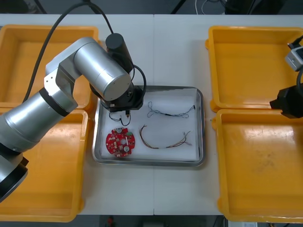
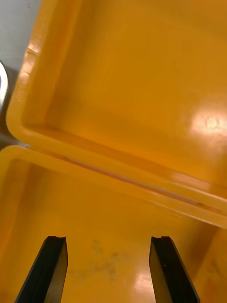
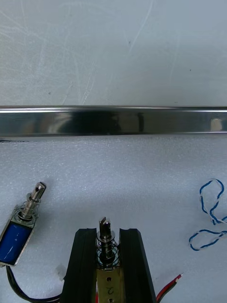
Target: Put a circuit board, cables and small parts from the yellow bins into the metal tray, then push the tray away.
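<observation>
My left gripper (image 1: 124, 111) hangs over the far left corner of the metal tray (image 1: 202, 124), which is white inside. In the left wrist view the left gripper (image 3: 108, 235) is shut on a small metal part (image 3: 106, 242) with a spring and a pin, just above the tray floor. A second small metal part (image 3: 20, 230) with a blue body lies beside the fingers. A round red circuit board (image 1: 120, 142), a twisted blue and white cable (image 1: 171, 112) and a red and yellow cable (image 1: 164, 141) lie in the tray. My right gripper (image 2: 109, 267) is open over the right bins.
Two yellow bins (image 1: 33, 61) (image 1: 45, 175) flank the tray on the left and two (image 1: 253, 64) (image 1: 260, 170) on the right. The tray's shiny wall (image 3: 113, 120) runs just beyond the left fingers, with bare table behind it. The blue and white cable (image 3: 211, 221) lies off to one side.
</observation>
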You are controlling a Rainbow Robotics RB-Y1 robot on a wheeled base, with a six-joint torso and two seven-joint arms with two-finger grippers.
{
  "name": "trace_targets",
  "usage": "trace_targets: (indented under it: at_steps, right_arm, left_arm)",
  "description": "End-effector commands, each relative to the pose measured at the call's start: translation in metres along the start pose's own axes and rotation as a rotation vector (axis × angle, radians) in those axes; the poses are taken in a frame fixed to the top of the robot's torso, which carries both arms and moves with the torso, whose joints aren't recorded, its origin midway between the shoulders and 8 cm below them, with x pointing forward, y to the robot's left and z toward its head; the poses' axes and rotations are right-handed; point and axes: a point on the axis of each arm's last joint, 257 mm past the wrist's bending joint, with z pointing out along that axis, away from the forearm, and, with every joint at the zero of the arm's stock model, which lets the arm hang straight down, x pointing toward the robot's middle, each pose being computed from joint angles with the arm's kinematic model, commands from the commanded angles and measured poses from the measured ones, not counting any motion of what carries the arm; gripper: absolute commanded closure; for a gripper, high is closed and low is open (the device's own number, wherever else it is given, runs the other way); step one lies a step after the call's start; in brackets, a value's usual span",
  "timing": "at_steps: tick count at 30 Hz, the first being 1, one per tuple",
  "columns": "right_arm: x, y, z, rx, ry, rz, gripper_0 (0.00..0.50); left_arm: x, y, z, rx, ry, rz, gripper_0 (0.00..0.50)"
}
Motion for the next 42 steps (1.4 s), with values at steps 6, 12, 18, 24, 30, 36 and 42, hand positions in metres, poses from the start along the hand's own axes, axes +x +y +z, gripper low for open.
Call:
trace_targets:
  at_steps: [6,12,18,24,30,36,42]
  right_arm:
    - [0.04,-0.027,-0.021,0.092,0.008,0.062,0.0]
    - [0.058,-0.032,-0.021,0.099,0.039,0.084,0.0]
    - [0.069,-0.039,-0.02,0.122,0.055,0.12,0.0]
    - [0.072,-0.035,-0.015,0.113,0.054,0.191,0.0]
    - [0.073,-0.023,-0.01,0.081,0.052,0.29,0.0]
    - [0.074,-0.018,-0.007,0.072,0.06,0.319,0.0]
    - [0.069,-0.012,-0.008,0.057,0.059,0.289,0.0]
  left_arm:
    - [-0.005,-0.025,-0.007,0.037,-0.027,0.039,0.0]
    - [-0.006,-0.03,-0.011,0.047,-0.035,0.035,0.0]
    - [-0.013,-0.021,-0.034,0.036,-0.043,0.02,0.0]
    - [-0.023,0.007,-0.073,0.003,-0.05,-0.001,0.0]
    - [-0.036,0.055,-0.116,-0.03,-0.052,-0.008,0.0]
    - [-0.048,0.104,-0.153,-0.009,-0.074,0.013,0.0]
    - [-0.053,0.155,-0.171,-0.045,-0.122,0.021,0.0]
